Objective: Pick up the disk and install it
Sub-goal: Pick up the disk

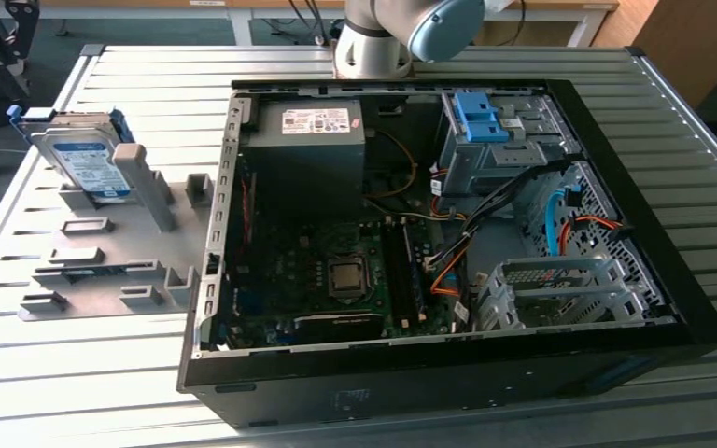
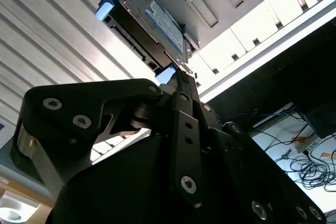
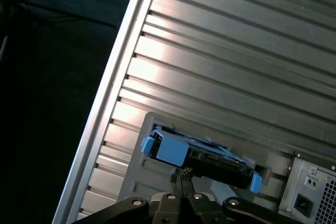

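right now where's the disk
At the exterior view's left, the disk stands on edge in the grey holder on the slatted table, outside the open computer case to its right in that view.

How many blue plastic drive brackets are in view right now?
2. One wraps the disk standing in the grey fixture at the exterior view's left; one bare bracket sits in the computer case. Others may be hidden.

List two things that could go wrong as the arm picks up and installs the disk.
1. The disk stands on edge in a grey holder; an off-centre grasp could tilt or jam it, and the gripper, seemingly shut, might strike rather than straddle it.
2. Loose cables lie beside the drive cage in the case; the disk could snag them.
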`<action>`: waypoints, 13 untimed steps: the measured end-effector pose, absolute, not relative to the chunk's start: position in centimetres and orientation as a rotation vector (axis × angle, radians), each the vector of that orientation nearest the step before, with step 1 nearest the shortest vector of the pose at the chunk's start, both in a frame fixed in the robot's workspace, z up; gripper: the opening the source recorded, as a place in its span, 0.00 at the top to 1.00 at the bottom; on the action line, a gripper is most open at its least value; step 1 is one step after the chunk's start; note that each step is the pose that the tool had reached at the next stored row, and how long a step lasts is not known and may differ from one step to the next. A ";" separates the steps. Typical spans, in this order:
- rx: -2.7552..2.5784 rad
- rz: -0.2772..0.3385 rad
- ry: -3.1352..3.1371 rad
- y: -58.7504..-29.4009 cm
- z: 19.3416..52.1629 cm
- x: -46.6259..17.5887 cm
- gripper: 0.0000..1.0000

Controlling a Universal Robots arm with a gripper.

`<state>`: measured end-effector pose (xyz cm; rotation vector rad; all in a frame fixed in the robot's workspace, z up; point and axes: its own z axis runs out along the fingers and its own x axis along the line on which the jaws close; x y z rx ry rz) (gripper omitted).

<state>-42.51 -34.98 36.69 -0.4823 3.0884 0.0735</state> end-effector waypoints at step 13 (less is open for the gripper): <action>-0.554 0.074 3.077 -35.0 36.7 -42.5 0.89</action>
